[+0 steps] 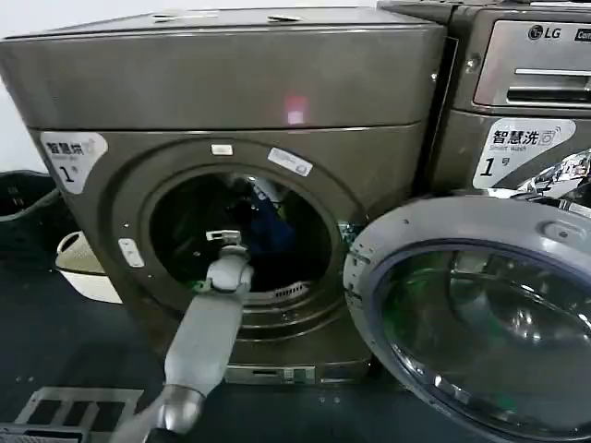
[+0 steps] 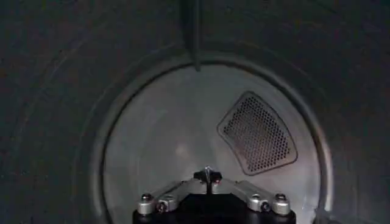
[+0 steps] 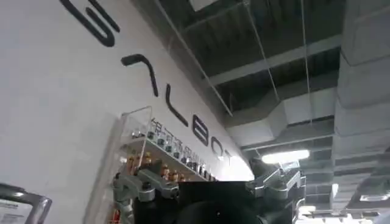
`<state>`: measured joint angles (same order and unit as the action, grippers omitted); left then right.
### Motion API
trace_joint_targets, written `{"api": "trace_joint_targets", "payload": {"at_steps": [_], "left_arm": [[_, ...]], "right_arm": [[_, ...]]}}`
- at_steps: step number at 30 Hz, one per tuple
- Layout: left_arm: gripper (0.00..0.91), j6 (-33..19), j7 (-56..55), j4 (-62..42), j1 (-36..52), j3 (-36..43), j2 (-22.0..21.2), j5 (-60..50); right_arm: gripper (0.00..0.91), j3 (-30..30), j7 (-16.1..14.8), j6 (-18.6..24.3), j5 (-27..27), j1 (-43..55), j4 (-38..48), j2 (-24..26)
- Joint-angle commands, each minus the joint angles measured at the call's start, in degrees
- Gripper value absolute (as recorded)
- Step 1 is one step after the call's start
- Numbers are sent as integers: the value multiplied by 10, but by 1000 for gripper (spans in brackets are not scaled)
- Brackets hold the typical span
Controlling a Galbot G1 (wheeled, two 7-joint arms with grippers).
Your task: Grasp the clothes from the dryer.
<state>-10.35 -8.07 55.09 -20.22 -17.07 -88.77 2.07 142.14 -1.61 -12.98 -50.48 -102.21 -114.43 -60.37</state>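
The dryer [image 1: 222, 83] is the bronze-grey machine with a white "1" sticker, and its porthole stands open. Dark blue clothes [image 1: 270, 224] lie inside the drum, toward the back right. My left arm reaches into the porthole, its gripper [image 1: 224, 238] just inside the rim and to the left of the blue fabric. In the left wrist view the left gripper [image 2: 208, 176] is shut, fingertips together with nothing between them, facing the drum's pale back wall [image 2: 177, 146]. My right gripper [image 3: 210, 182] is parked away from the dryer, pointing up at a wall and ceiling, jaws spread wide.
The dryer's round glass door [image 1: 480, 314] hangs open at the right, low and close to the porthole. An LG-marked machine [image 1: 517, 92] stands behind it. A white basket [image 1: 83, 268] and a dark bin [image 1: 23, 198] sit on the floor at the left. A perforated vent [image 2: 259, 134] is set in the drum's back wall.
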Motion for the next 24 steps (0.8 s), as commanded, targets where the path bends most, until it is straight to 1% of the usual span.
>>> {"api": "trace_joint_targets", "payload": {"at_steps": [1,13,24], "left_arm": [[0,-3,-16,19,-13,-8,-6,-8],[0,27,19,11,-6,-10,0,-12],[0,32,28,6,-2,-11,-8,-19]], "right_arm": [[907,3,1,4,1,0,1,0],[907,0,-2,0,2,5,-4,-1],[907,7,-2,-6,2,2,-3,2]]}}
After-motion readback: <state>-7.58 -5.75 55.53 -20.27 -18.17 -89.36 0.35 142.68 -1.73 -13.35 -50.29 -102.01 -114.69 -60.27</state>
